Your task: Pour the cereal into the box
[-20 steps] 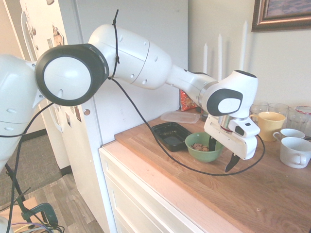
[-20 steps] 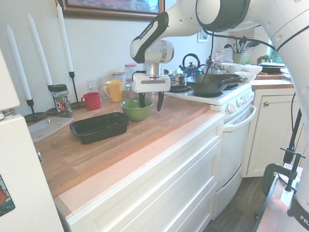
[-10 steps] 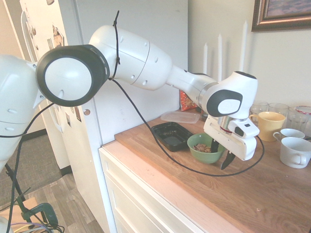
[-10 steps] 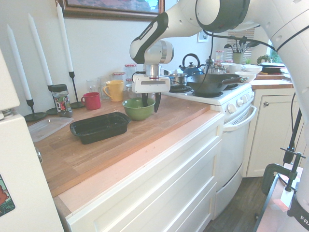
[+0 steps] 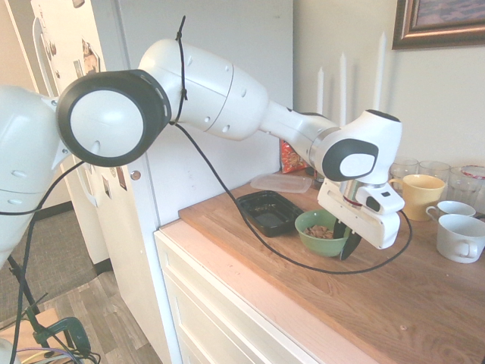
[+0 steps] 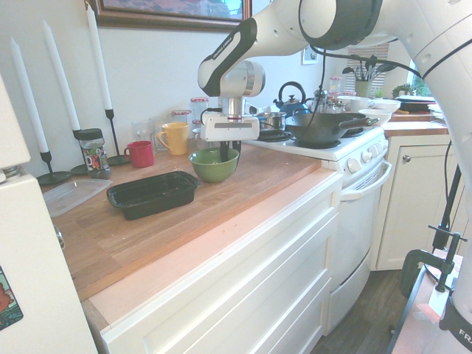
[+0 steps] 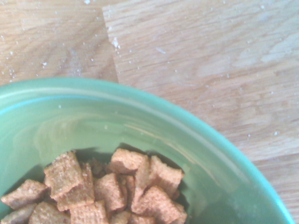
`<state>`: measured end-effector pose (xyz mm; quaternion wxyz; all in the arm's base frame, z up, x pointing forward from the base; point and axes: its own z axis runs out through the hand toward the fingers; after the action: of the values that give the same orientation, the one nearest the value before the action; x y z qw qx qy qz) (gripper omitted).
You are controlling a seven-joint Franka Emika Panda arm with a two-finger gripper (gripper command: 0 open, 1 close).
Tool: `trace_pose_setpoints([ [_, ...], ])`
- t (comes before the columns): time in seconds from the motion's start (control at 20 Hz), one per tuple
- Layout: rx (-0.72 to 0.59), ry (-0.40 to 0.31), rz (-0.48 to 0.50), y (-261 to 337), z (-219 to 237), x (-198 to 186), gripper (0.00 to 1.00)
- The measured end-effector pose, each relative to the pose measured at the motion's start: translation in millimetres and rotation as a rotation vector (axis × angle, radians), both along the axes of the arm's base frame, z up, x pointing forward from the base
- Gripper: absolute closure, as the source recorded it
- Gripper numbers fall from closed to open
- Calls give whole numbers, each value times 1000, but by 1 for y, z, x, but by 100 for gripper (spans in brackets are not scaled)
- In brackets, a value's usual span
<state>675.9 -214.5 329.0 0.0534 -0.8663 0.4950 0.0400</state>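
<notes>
Fingers on the claw (image 5: pixel 345 241) have closed in a lot since a second ago, and the green bowl (image 5: pixel 321 235) got nudged slightly away from the black tray. Claw's pretty narrow now, pinching the bowl's side, one finger inside and one outside. Cereal's (image 7: pixel 112 191) all piled in the bowl, fwiw. Black plastic tray (image 6: pixel 153 195) sits just beside it, toward the worktop's (image 6: pixel 133 240) fridge end. Clear plastic container (image 6: pixel 76 195) is by the back corner at that end, red mug (image 6: pixel 140 154) and yellow mug (image 6: pixel 175 138) along the back edge.
</notes>
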Motion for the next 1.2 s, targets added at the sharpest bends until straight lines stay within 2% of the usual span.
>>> trace_pose_setpoints([
  [0.35, -3, -13, 10, 5, 9, 5, 100],
  [0.75, -10, -52, 11, 4, 41, 9, 100],
  [1.0, -35, -114, 39, 18, 110, 7, 100],
  [1.2, -138, -139, 87, 61, 166, 7, 100],
])
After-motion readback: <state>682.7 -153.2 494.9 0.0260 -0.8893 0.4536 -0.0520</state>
